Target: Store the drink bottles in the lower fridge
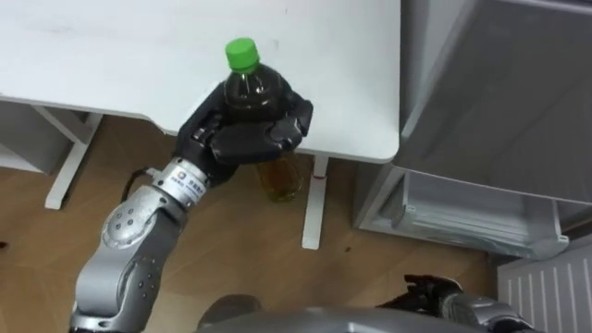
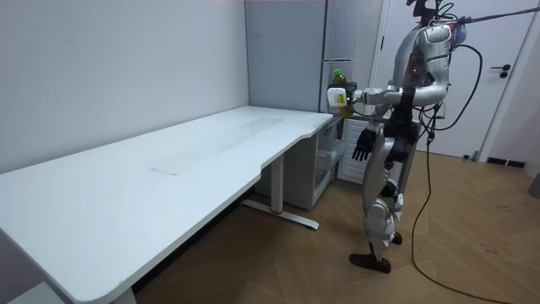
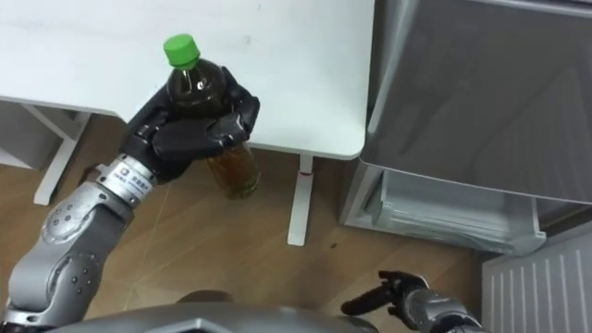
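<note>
The drink bottle (image 1: 248,91), green-capped and filled with brown liquid, was upright in the left hand (image 1: 250,137). The fingers were wrapped round its upper body, and it was lifted clear by the near right corner of the white surface (image 1: 111,55). To the right the lower fridge (image 1: 472,215) stood open. The right hand (image 3: 400,294) hung low with its fingers relaxed. The heavy bottom hung free below the high grasp, so it might have struck the surface's edge or the fridge front on the swing right. The bottle might also have slipped.
</note>
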Robot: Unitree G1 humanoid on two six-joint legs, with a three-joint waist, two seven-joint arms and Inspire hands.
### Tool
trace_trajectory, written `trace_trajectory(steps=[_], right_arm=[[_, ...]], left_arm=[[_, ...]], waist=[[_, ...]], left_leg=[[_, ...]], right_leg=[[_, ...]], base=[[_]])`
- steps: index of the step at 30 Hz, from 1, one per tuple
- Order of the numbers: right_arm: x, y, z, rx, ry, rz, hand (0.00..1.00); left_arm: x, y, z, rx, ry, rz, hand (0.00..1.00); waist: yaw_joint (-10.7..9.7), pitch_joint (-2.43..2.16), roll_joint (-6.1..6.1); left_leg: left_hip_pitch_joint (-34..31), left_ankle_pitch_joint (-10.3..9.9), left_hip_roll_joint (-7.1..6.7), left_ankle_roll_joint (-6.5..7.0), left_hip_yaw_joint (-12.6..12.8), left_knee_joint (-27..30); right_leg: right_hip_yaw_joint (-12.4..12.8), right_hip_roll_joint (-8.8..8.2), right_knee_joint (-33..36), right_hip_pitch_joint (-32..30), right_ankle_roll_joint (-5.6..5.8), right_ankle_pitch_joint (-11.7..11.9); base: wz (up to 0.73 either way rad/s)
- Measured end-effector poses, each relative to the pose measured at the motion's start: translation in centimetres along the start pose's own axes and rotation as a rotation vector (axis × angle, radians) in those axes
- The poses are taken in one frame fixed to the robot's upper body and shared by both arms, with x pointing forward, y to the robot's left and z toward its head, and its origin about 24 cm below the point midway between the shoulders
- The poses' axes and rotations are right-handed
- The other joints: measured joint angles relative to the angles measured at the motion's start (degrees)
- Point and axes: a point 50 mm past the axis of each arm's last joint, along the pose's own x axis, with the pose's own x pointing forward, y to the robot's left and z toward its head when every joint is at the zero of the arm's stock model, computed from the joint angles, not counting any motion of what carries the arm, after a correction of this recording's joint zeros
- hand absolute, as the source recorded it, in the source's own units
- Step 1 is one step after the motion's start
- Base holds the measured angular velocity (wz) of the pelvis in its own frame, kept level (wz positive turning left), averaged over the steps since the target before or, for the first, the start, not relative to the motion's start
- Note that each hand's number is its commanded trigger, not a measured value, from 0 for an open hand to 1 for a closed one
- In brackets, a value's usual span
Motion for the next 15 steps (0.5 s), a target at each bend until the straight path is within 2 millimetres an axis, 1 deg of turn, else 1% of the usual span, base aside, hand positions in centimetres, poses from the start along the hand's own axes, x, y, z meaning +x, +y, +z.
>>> trace_trajectory(steps=[2, 3, 6, 9, 12, 14, 15], right_arm=[[0.0, 0.3, 0.4, -0.003, -0.018, 0.027, 0.00], [0.0, 0.3, 0.6, -0.004, -0.023, 0.033, 0.00], [0.0, 0.4, 1.1, -0.010, -0.050, 0.046, 0.00], [-0.1, 0.7, 1.9, -0.026, -0.090, 0.058, 0.00], [-0.1, 1.0, 2.4, -0.034, -0.119, 0.065, 0.00], [-0.2, 1.0, 2.9, -0.042, -0.146, 0.066, 0.00], [-0.2, 1.1, 3.0, -0.045, -0.156, 0.067, 0.00]], left_arm=[[0.0, 0.0, -0.2, -0.005, 0.007, -0.001, 1.00], [0.0, 0.1, -0.3, -0.007, 0.011, 0.000, 1.00], [0.1, 0.0, -1.0, -0.023, 0.036, 0.000, 1.00], [0.2, -0.3, -1.3, -0.028, 0.050, -0.016, 1.00], [0.3, -0.6, -1.6, -0.033, 0.057, -0.029, 1.00], [0.3, -0.7, -2.3, -0.045, 0.075, -0.034, 1.00], [0.3, -0.7, -2.5, -0.050, 0.083, -0.031, 1.00]], waist=[[0.29, 0.26, -0.45], [0.36, 0.26, -0.57], [0.35, 0.07, -0.92], [-0.65, 0.03, -0.73], [-0.77, -0.04, -0.55], [-0.77, -0.23, -0.25], [-0.75, -0.25, -0.22]], left_leg=[[-0.15, 0.00, -0.04, -0.01, 0.00, -0.01], [-0.23, -0.01, -0.06, -0.01, 0.00, 0.00], [-0.54, -0.02, -0.15, -0.02, -0.03, 0.19], [-0.76, -0.05, -0.23, 0.00, 0.01, 0.37], [-0.38, -0.04, -0.23, 0.00, 0.05, -0.07], [-0.03, -0.03, -0.22, 0.01, 0.43, -0.18], [0.07, -0.03, -0.22, 0.01, 0.53, -0.20]], right_leg=[[-0.04, -0.03, -0.02, -0.12, 0.05, -0.16], [-0.09, -0.05, -0.03, -0.15, 0.06, -0.21], [-0.39, -0.10, -0.03, -0.26, 0.07, -0.27], [-0.67, -0.10, 0.01, -0.15, 0.07, -0.27], [-0.62, -0.10, 0.03, -0.01, 0.07, -0.27], [-0.44, -0.25, 0.24, 0.07, 0.07, -0.27], [-0.32, -0.26, 0.28, 0.11, 0.07, -0.27]], base=[[0.00], [0.04], [0.06], [0.08], [0.00], [-0.06], [-0.09]])
